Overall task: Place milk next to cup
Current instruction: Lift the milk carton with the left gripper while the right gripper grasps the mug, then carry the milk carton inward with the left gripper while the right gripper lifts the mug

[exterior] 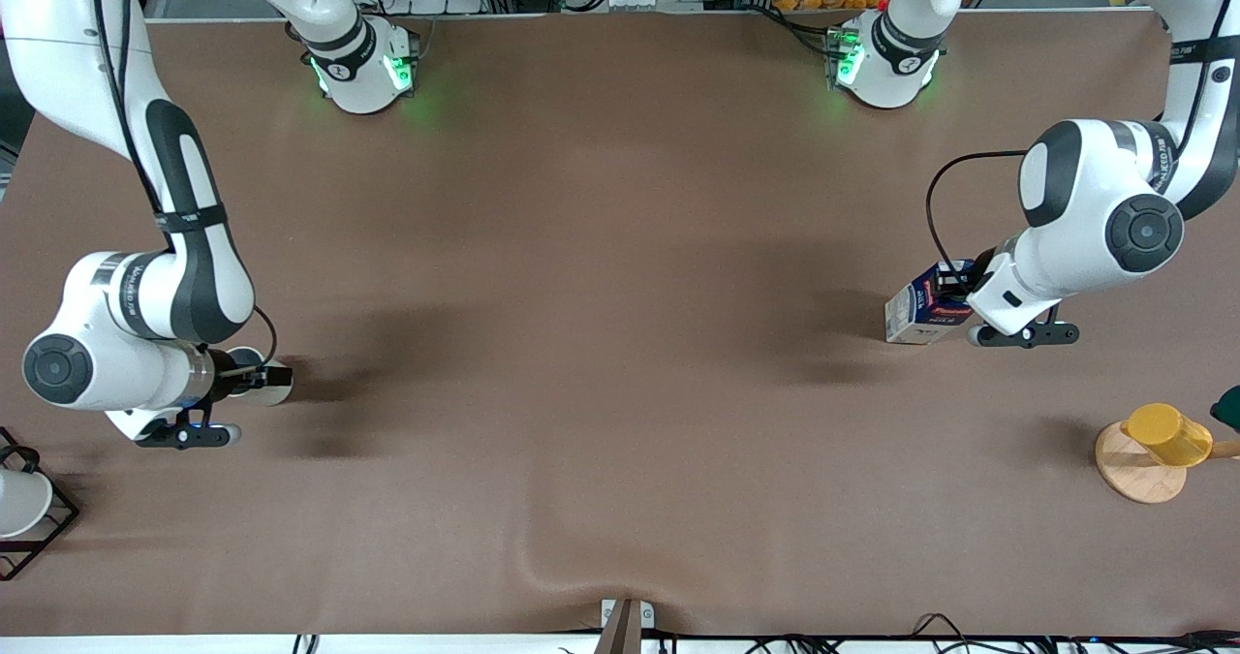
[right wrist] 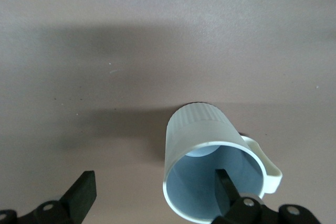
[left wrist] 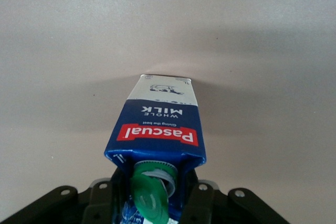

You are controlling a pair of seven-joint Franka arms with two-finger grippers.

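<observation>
The left hand (exterior: pixel 954 291) is clamped on the top of the milk carton (exterior: pixel 920 313), which stands on the brown counter (exterior: pixel 620 344) toward the left arm's end; in the left wrist view the black fingers (left wrist: pixel 202 203) press both sides of the gable, with the green cap (left wrist: pixel 149 195) between them. The cup (exterior: pixel 260 375) sits toward the right arm's end of the counter, well apart from the milk. The right hand (exterior: pixel 254 377) is at the cup with its fingers spread: one finger (right wrist: pixel 227 190) reaches inside the grey mouth, the other (right wrist: pixel 81 195) stands outside the wall. A yellow cup (exterior: pixel 1167 435) on a wooden disc (exterior: pixel 1133 470) lies nearer the front camera than the milk. A black wire frame (exterior: pixel 44 528) holding a white object (exterior: pixel 19 501) sits at the counter's edge near the right arm.
</observation>
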